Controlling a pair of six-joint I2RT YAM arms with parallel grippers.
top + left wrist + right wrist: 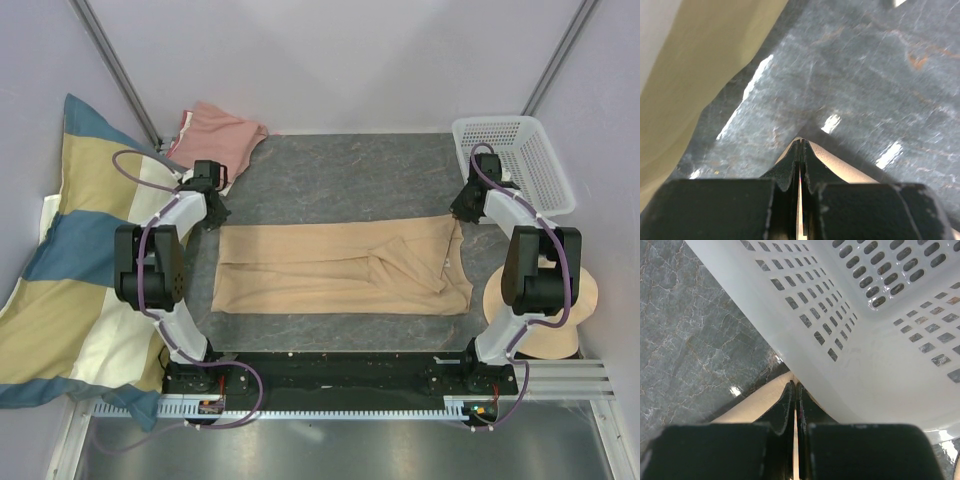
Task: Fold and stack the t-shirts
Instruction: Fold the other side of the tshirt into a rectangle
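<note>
T-shirt [340,268] corners in left claw [800,143], right claw [793,385]

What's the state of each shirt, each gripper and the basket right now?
tan t-shirt: lying flat, folded into a long strip, both far corners pinched
pink t-shirt: crumpled at far left, untouched
left gripper: shut on the tan t-shirt
right gripper: shut on the tan t-shirt
white basket: upright, looks empty

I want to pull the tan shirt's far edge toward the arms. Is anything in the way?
Nothing visible: only bare table lies on the near side of the tan shirt. The basket stands behind the right gripper, off that path.
</note>
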